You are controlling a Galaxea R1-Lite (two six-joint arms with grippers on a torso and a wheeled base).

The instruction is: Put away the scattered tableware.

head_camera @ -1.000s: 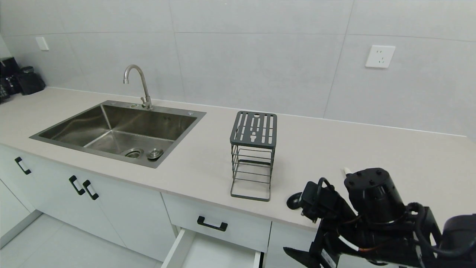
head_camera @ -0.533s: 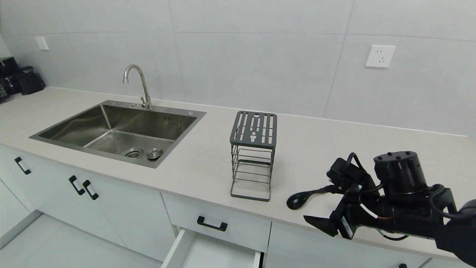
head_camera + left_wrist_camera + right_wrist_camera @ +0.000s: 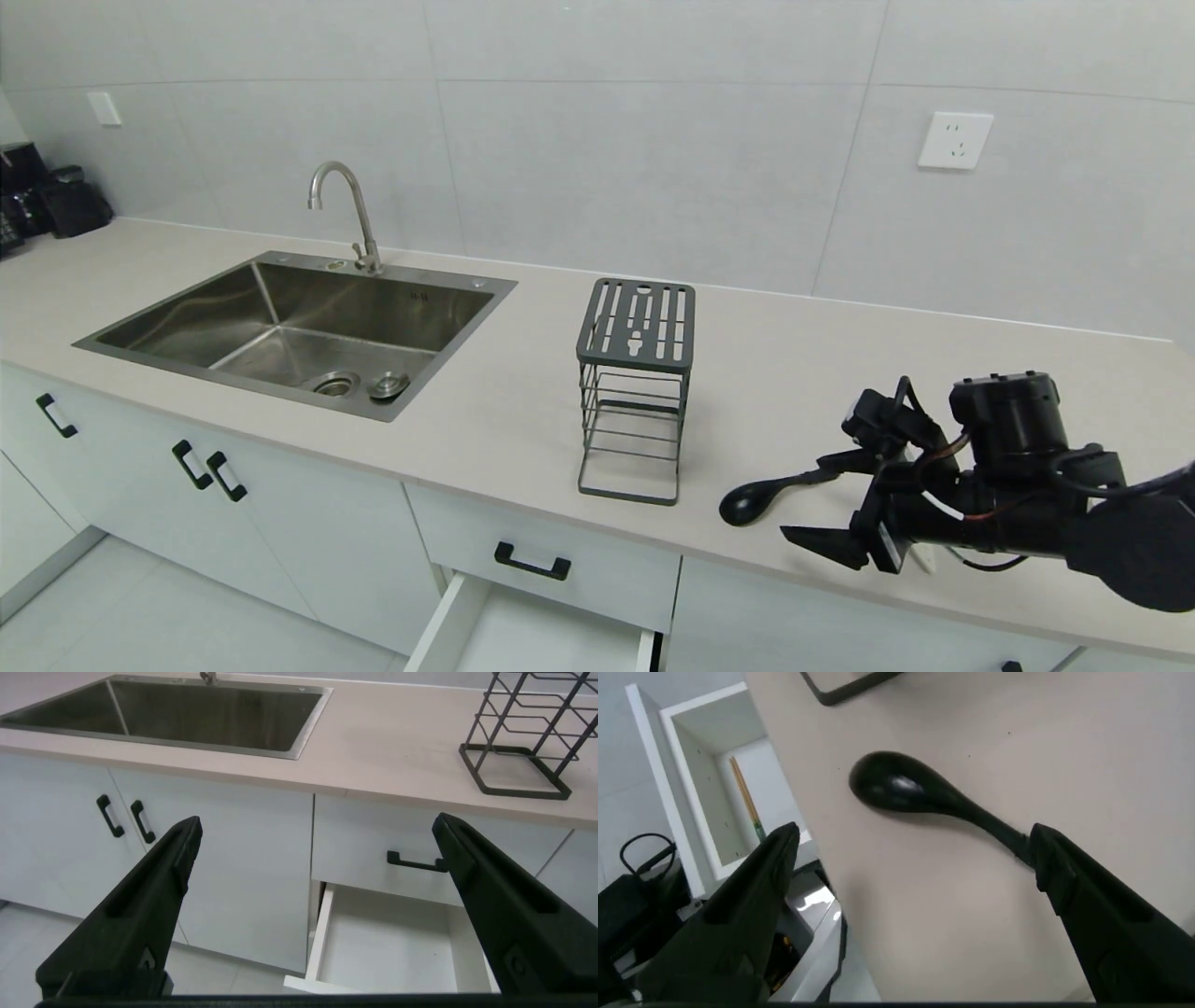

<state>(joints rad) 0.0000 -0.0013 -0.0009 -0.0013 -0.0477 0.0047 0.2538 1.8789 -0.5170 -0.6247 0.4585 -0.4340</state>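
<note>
— Which containers hold anything?

— The white pull-out drawer stands open below the counter edge, off the outer side of one finger of the right gripper. A thin wood-coloured stick lies inside; I cannot tell what it is. The brushed stainless-steel sink has a round drain and a stopper on its floor. The dark grey wire rack with a slotted flat top stands upright, well beyond the fingertips.

— Where is the spoon?

— The glossy black spoon, with an oval bowl and slim handle, lies flat on the matte beige countertop. Its bowl sits just ahead of the right fingertips, which stand wide apart with nothing gripped. The handle runs back to one finger; whether they touch, I cannot tell.

— And the other arm?

— The left gripper hangs with its fingers spread wide, holding nothing. Between them the drawer shows lower down, and white cabinet doors lie towards one finger.

— The room?

— Smooth pale grey wall tiles, a white socket and a curved steel tap behind the sink.
</note>
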